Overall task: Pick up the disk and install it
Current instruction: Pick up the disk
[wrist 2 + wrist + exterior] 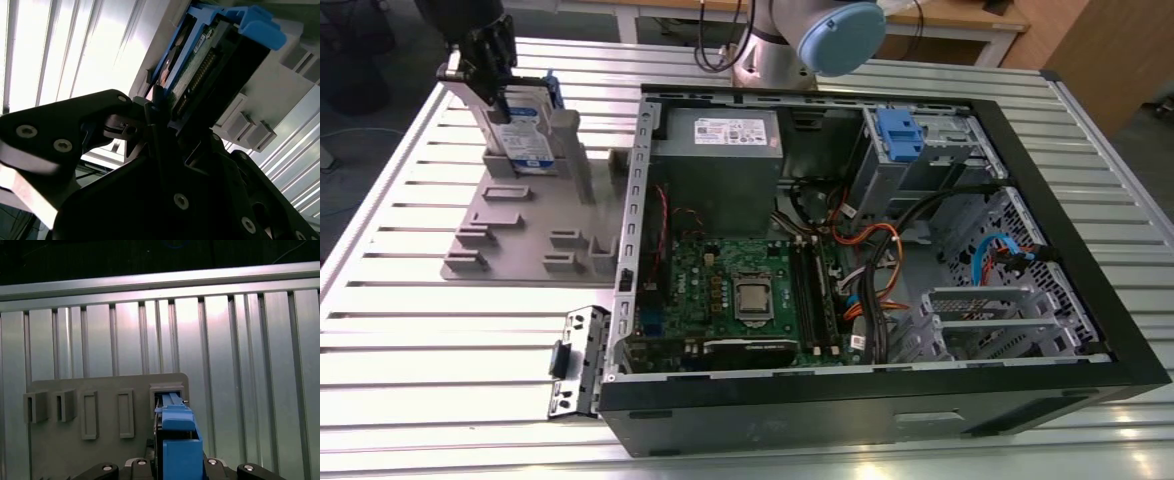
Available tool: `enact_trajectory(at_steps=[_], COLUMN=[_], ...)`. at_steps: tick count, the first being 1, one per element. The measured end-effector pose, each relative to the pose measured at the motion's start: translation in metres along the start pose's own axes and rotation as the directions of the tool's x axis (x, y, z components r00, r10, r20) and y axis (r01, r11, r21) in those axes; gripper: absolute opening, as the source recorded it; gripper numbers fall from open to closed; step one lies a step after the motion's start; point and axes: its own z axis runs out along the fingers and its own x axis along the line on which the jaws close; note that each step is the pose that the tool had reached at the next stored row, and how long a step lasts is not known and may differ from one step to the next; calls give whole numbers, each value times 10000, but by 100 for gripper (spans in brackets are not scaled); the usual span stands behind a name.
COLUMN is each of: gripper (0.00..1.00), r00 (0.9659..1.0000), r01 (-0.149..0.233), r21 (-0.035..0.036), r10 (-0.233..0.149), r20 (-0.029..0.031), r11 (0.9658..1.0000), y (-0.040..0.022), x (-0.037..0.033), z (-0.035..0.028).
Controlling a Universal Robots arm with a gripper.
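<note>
The disk point(527, 135), silver with a white-and-blue label and a blue bracket, stands on edge in a slot of the grey holder point(520, 235) at the exterior view's left. My gripper point(491, 90) comes down on its upper part, fingers on either face, shut on it. In the second wrist view the black fingers point(155, 112) press the disk point(192, 65) by its connector edge. In the first wrist view the blue bracket point(177, 440) sits between the gripper's parts, over the holder's slot point(167, 390).
An open computer case point(634, 200) lies at the exterior view's right, with a grey power supply point(720, 150), a motherboard point(747, 290) and a drive cage with a blue latch point(903, 130). A loose silver bracket point(580, 360) lies by the case. The table point(427, 330) is ribbed metal.
</note>
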Motion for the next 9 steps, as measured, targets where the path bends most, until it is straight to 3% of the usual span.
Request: enact_trajectory(at_steps=[9], gripper=[36], r00=[10000], r01=[0], r21=[0], r10=[0], r20=[10], r11=[10000], y=[0], x=[0], z=[0])
